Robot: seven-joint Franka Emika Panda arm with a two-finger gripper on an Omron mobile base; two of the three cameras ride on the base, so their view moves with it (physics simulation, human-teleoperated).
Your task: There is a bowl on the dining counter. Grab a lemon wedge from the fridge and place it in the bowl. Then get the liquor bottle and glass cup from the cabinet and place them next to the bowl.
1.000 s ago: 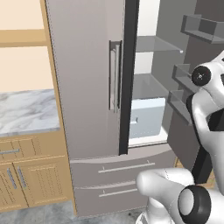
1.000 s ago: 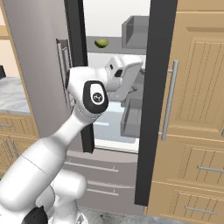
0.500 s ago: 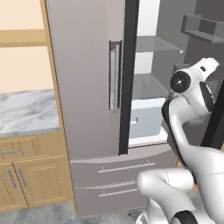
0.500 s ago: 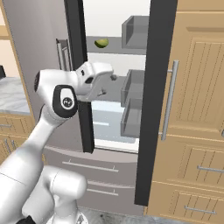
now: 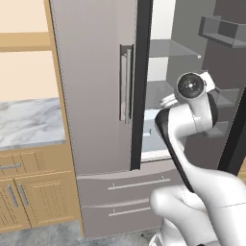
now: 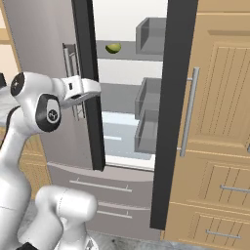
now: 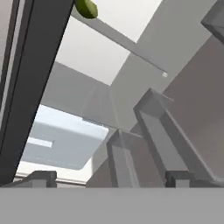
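The fridge (image 5: 91, 96) has its left door shut and its right door swung open. A small green-yellow lemon wedge (image 6: 113, 48) lies on the upper shelf inside, at the top left of the hand view (image 7: 86, 8). My gripper (image 6: 95, 90) hangs in front of the opening, beside the dark edge of the shut door, well below the wedge and apart from it. In the hand view my gripper (image 7: 111, 178) looks up into the fridge, its fingertips (image 7: 41, 177) wide apart with nothing between them. The bowl, liquor bottle and glass cup are out of view.
Grey door bins (image 6: 146, 97) line the inside of the open door (image 6: 173, 122). A pale crisper drawer (image 7: 65, 140) sits low inside. Tall light wood cabinet doors (image 6: 219, 122) stand right of the fridge. A marble counter (image 5: 29, 125) over wood doors lies to its left.
The arm has folded and the hand has swung left, from in front of the door bins to the edge of the shut left door. The lemon wedge has not moved.
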